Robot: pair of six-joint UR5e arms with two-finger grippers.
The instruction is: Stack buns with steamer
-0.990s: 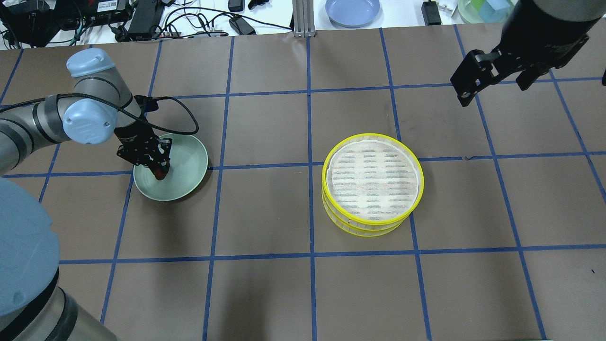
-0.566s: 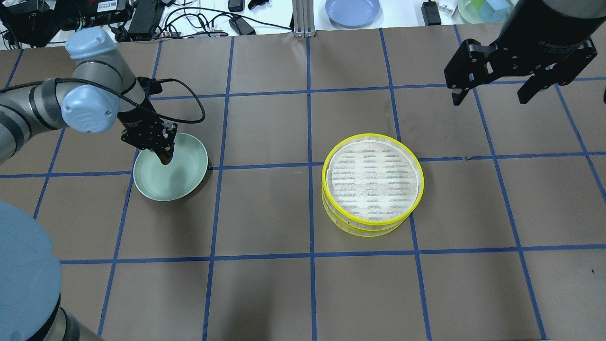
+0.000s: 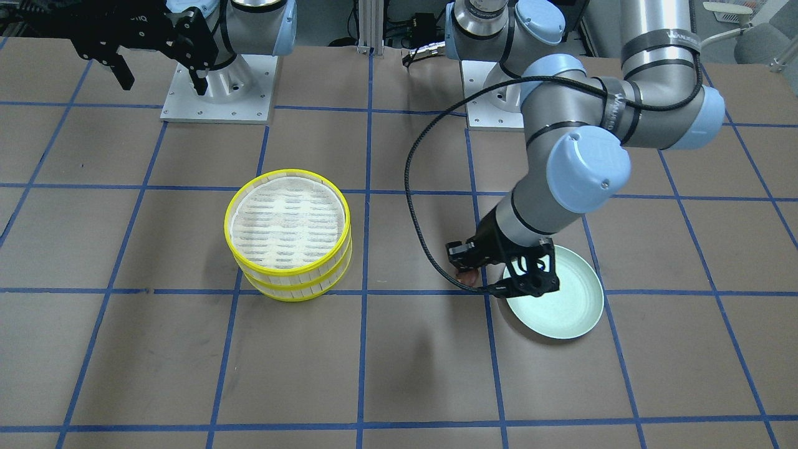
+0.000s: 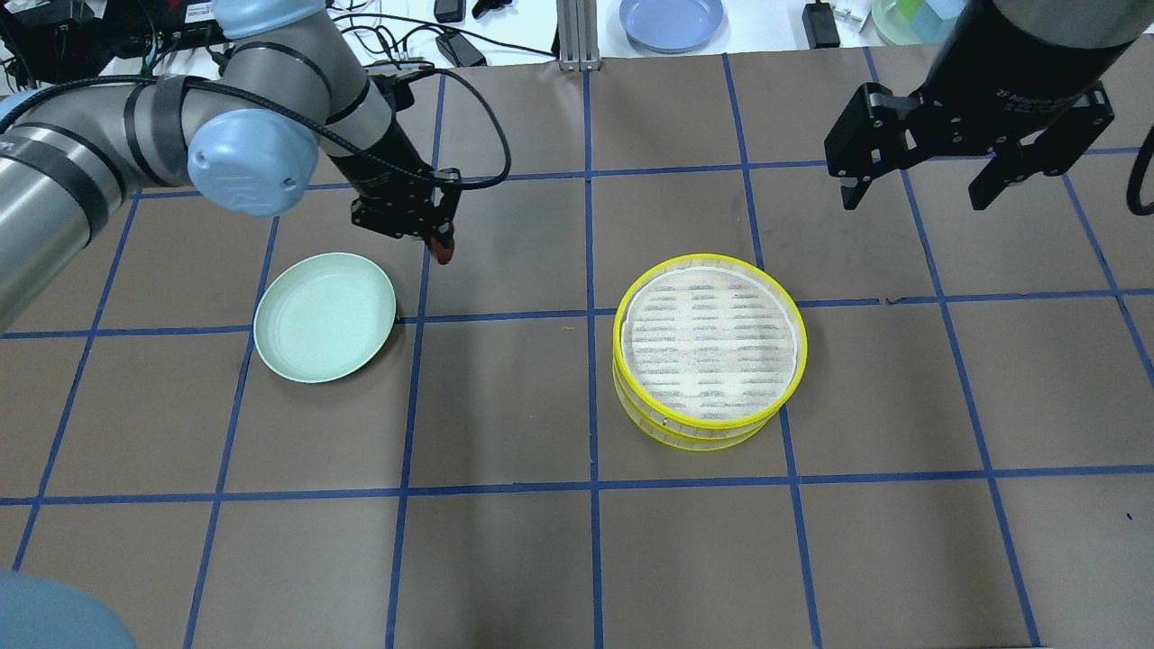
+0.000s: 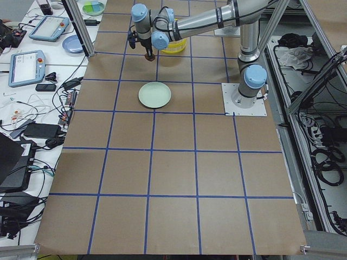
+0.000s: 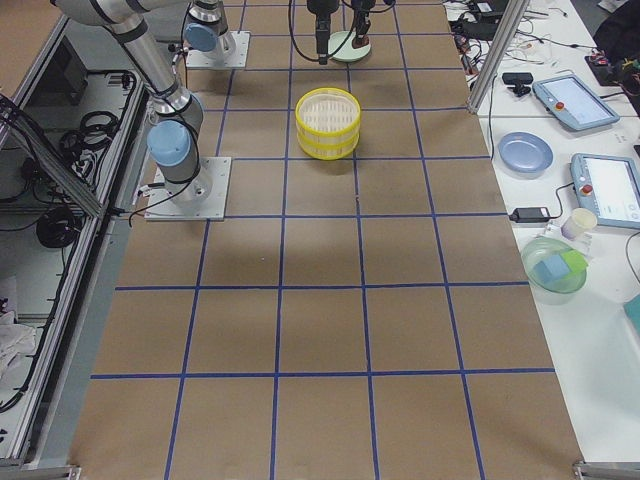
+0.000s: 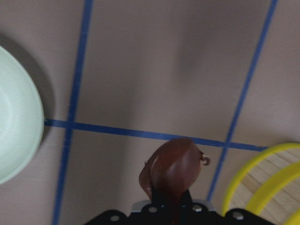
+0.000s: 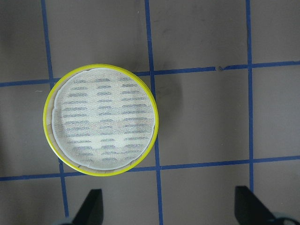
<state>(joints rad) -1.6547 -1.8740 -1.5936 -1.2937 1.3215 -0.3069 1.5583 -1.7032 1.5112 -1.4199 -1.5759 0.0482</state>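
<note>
Now in hand: the small dark reddish-brown rounded bun (image 7: pixel 173 165), pinched between the fingers of my left gripper (image 4: pixel 440 245), which is closed down to the bun's width. Most of the bun pokes out below the tips.
How it handles: I judge it light and soft, easy to squash or to twist out of so narrow a pinch. A gentle grip across its middle suits it, and a low release so it does not roll.
Landmark: the stack of two round shallow steamer baskets with bright yellow rims and pale slatted floors (image 4: pixel 709 347). The top floor is bare.
Bun's place: apart from the stack on its robot's-left side, hanging above the brown paper table (image 4: pixel 505 559), between the stack and the pale green round plate (image 4: pixel 325 315), which has nothing on it.
Cream-white bun: I see it in no view, and I cannot tell whether it sits under the top basket.
Left arm pose: forearm stretched toward the stack, wrist turned down, fingers pointing at the table.
Right gripper (image 4: pixel 913 200): spread wide, holding nothing, hanging high beyond the stack on the robot's right, its camera looking down on the baskets.
Baskets' handling: thin-walled and light, in my judgement, so I would take them by the rim.
</note>
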